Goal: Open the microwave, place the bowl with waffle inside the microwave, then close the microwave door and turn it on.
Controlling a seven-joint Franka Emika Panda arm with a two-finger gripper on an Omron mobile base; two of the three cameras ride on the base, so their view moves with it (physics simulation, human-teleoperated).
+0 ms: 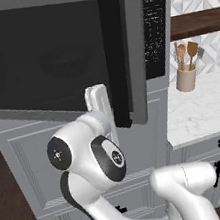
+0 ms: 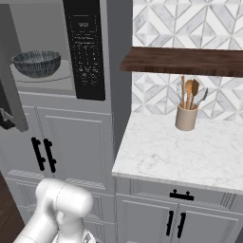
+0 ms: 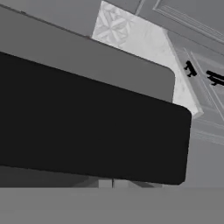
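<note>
Bowl sits inside the microwave, on the glass plate. The microwave door hangs partly open. The jaws are shut tight, empty, right up against the door's long black handle, away from the bowl. One bowl, one door, one crock of spoons on the tabletop.

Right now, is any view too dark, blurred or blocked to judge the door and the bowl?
Left base view: microwave door glass reads near-black, no glare, the arm hiding its lower edge. Right base view: evenly lit, bowl sharp inside the microwave. Hand view: close, soft-edged, the black door handle blocking most of it.
</note>
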